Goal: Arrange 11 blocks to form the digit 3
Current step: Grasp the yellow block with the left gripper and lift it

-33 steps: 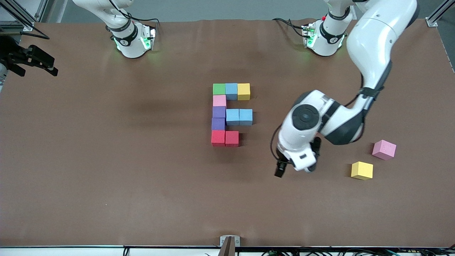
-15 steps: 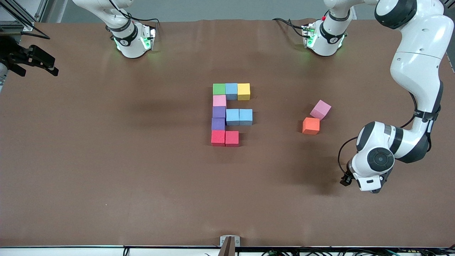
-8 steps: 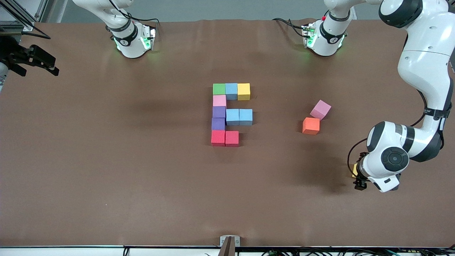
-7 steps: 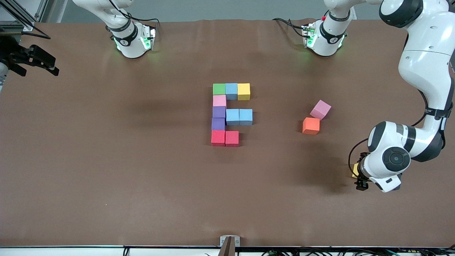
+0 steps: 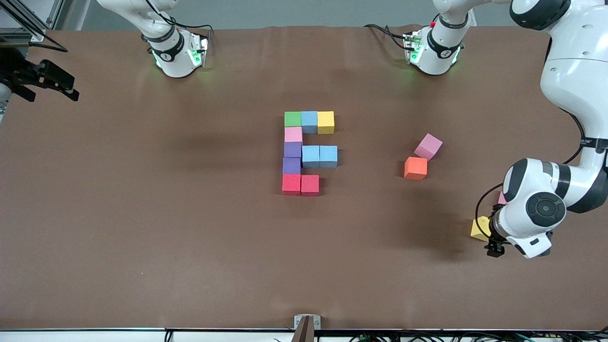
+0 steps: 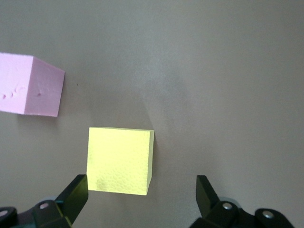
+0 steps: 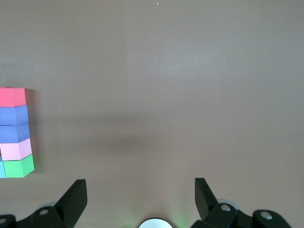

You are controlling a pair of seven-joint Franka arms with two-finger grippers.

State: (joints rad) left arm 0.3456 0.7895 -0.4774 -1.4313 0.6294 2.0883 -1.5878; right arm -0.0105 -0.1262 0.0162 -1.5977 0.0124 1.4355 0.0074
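Ten small matte foam cubes [image 5: 304, 153] already sit touching in the unfinished digit 3 mid-tabletop [image 5: 142, 228], lacking only the loose yellow foam cube [image 6: 120, 160] toward the left arm's end, over which the left hand [image 6: 142, 199] hovers spread and empty, while the right hand [image 7: 140, 197] waits, released

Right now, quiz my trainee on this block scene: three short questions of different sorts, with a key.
1. True or false: the left gripper is shut on the loose yellow block.
2. Multiple choice: the orange cube lies (a) in the figure, (b) beside the loose pink block, (c) under the right gripper.
3. Fill in: the figure's row nearest the front camera has ___ red blocks.

Key: 1 false, it hangs open over the block. 2 b. 3 two.
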